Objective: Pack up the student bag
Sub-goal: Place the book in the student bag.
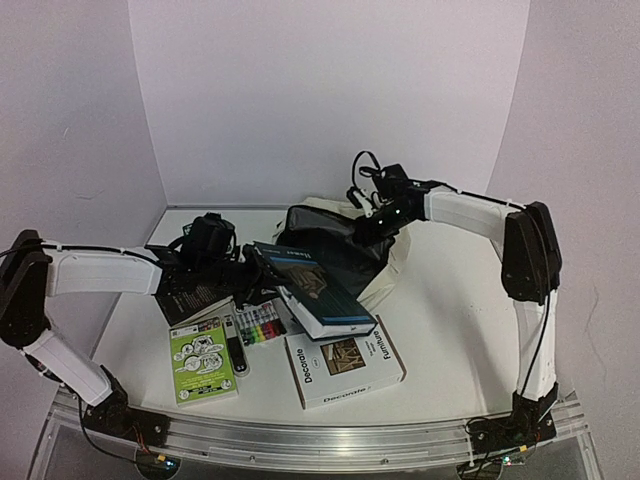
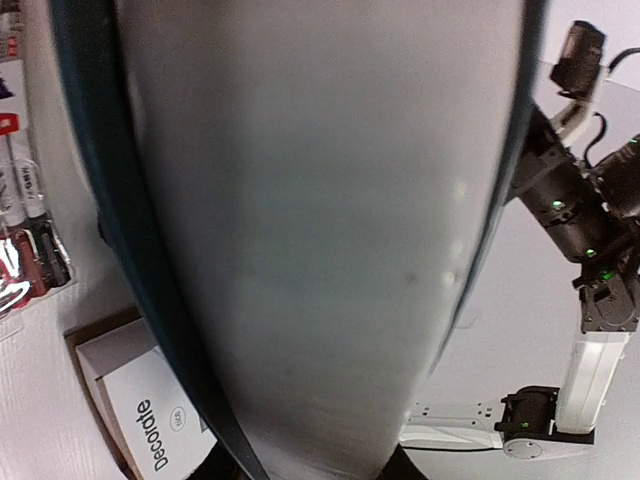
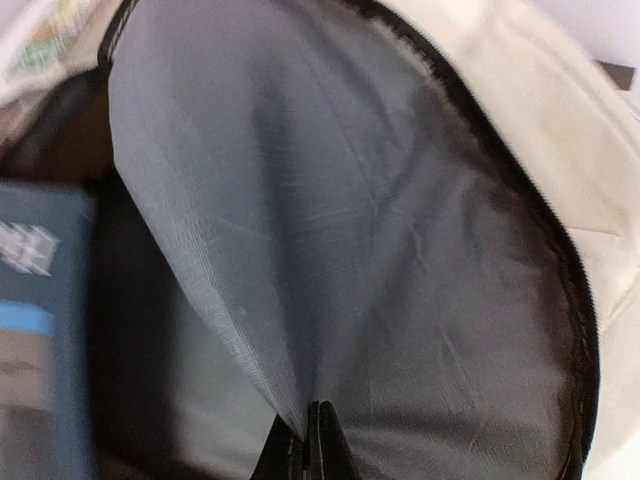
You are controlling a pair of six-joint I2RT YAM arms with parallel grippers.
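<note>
Bag: the student bag (image 1: 388,272) is lying at the centre of the overhead frame, a little above the middle, with its mouth gaping toward the lower left and its grey lining (image 3: 330,250) showing.
Right claw: the right gripper (image 3: 312,420) is pinching a fold of that lining with its jaws closed flat together, and appears to be holding the mouth open.
Left claw: the left gripper (image 1: 243,268) is clamping the teal book (image 1: 312,290) by its left end. The book's page edge is filling the left wrist view, so the fingers themselves are hidden there.
Book: it is hanging tilted just in front of the opening, and is not inside yet.
Waiting on the table (image 1: 450,330): the white Decorate book (image 1: 345,370), green booklet (image 1: 202,362), marker pack (image 1: 258,325) and black booklet (image 1: 190,292), all in the lower centre and lower left.
Progress: looking early. Nothing is showing inside the bag, the first book is only approaching, and the rest and the zipper are waiting.
</note>
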